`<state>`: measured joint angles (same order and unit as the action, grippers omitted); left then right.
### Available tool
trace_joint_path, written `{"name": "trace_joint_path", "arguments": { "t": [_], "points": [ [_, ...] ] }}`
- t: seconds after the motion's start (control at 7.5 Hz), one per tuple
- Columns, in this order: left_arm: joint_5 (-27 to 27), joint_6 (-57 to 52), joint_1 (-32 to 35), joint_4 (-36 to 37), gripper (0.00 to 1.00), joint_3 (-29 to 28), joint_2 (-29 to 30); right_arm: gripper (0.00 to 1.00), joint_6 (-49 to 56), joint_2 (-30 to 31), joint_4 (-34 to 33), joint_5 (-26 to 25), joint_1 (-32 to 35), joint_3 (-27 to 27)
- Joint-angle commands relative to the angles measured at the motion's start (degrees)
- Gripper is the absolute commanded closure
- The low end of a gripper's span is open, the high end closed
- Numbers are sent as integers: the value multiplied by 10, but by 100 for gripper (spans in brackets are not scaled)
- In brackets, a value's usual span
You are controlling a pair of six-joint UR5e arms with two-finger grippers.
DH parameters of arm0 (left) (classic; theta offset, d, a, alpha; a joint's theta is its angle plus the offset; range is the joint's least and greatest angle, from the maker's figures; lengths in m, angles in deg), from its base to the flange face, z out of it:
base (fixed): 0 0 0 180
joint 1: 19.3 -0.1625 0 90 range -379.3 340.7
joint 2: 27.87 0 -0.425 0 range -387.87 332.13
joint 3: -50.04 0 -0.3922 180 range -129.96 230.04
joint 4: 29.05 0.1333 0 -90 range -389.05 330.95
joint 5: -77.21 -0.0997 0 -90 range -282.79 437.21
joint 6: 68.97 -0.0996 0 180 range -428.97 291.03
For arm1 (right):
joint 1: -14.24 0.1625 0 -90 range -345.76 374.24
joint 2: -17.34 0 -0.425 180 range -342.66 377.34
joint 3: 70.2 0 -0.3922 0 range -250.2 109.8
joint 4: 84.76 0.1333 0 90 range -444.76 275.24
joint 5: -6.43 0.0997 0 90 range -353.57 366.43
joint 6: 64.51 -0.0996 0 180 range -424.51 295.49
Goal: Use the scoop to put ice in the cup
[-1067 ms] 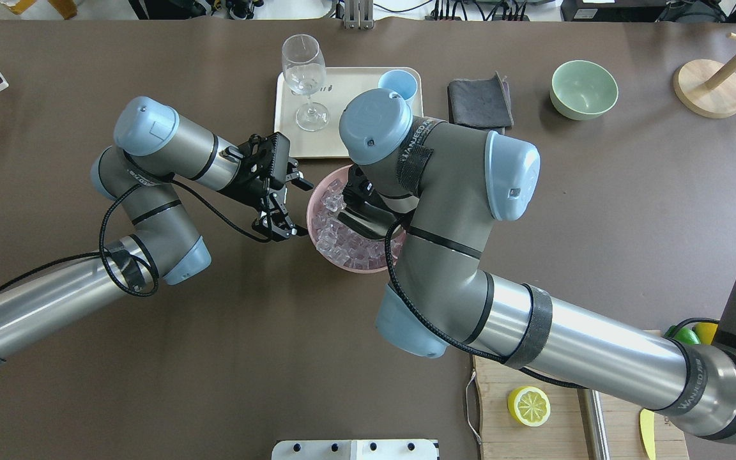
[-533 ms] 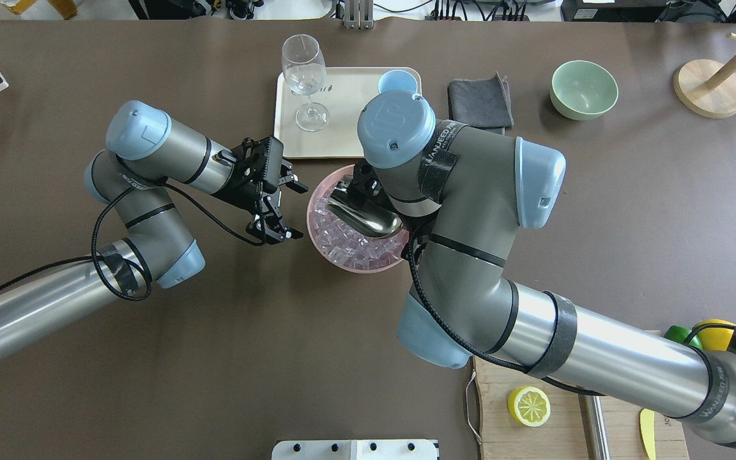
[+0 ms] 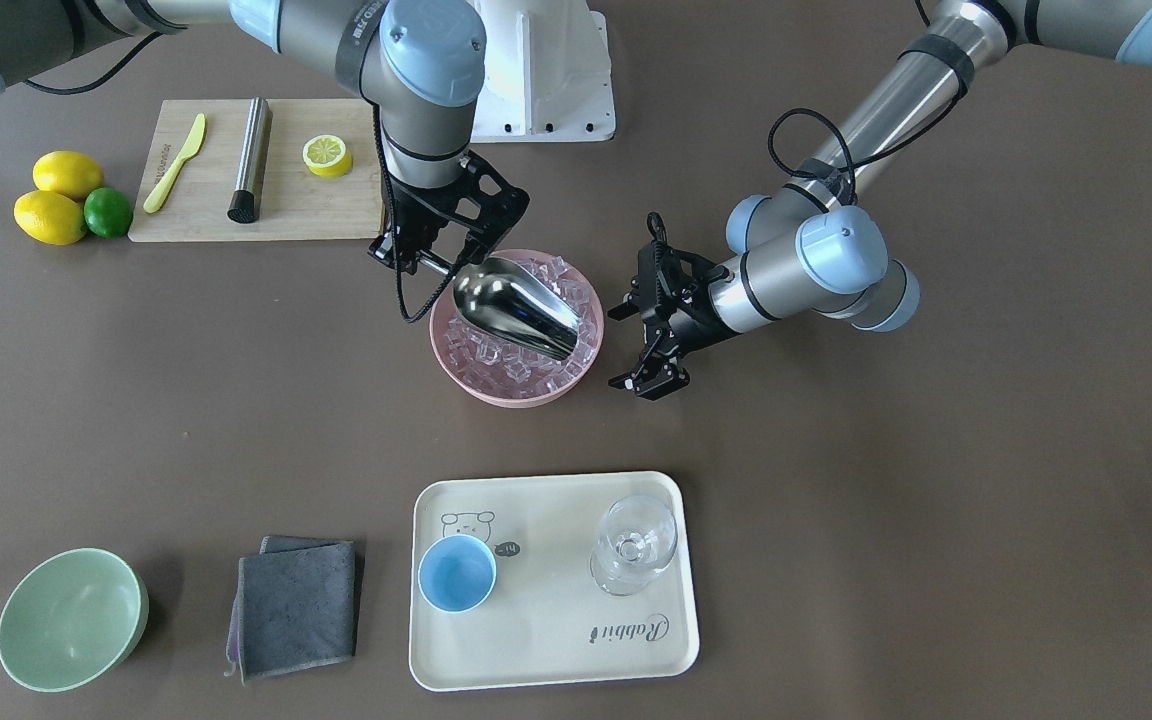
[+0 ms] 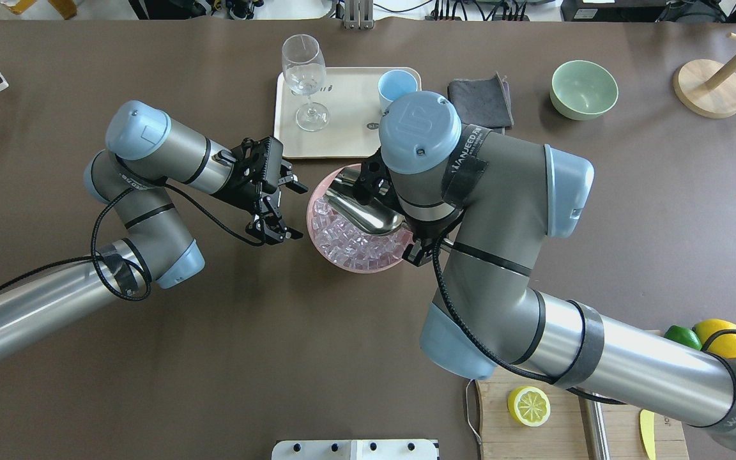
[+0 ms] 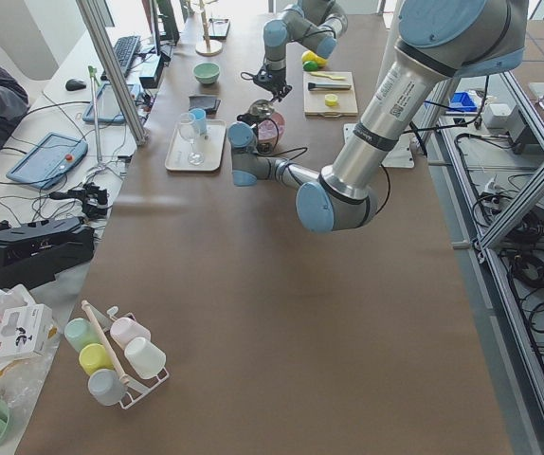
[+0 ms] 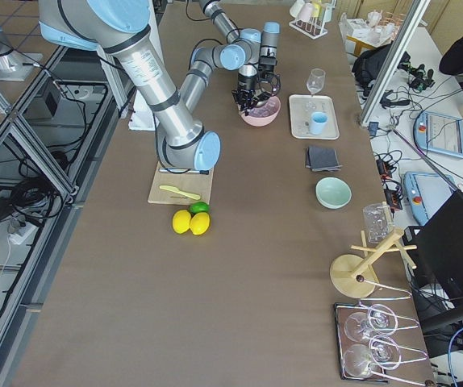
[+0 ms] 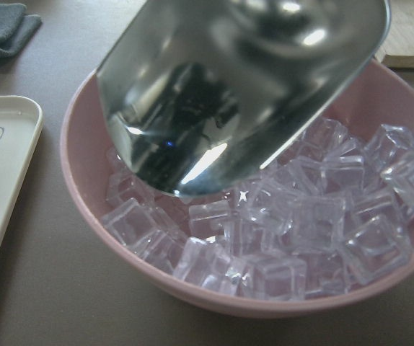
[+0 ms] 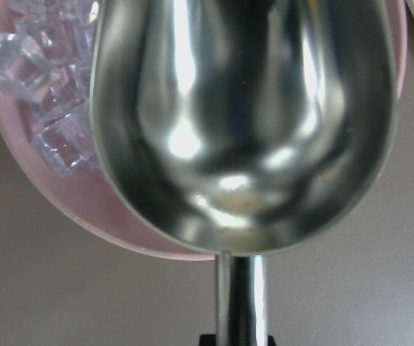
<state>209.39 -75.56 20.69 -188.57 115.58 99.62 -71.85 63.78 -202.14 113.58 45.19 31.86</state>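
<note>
Frame centre: the right hand point(image 3: 414, 262) clenches the steel scoop point(image 3: 516, 305) by its thin rod; slick ice point(image 3: 496, 368) likely slides out easily. The left hand point(image 3: 630, 348) gapes empty.

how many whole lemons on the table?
2, both by the lime off the board's end: one lemon nearer the robot, other lemon just beyond it. The lemon half on the board isn't counted.
</note>
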Motion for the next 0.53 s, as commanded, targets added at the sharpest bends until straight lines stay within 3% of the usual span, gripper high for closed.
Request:
{"name": "trace_joint_path", "arguments": {
  "t": [0.0,0.13,0.4],
  "points": [
    [0,0,1,-1,4,0,0,100,-39,54,61,-8,29,55],
    [0,0,2,-1,4,1,0,100,-43,85,92,0,50,80],
    [0,0,2,-1,4,3,-1,100,-122,113,220,-4,82,105]
  ]
}}
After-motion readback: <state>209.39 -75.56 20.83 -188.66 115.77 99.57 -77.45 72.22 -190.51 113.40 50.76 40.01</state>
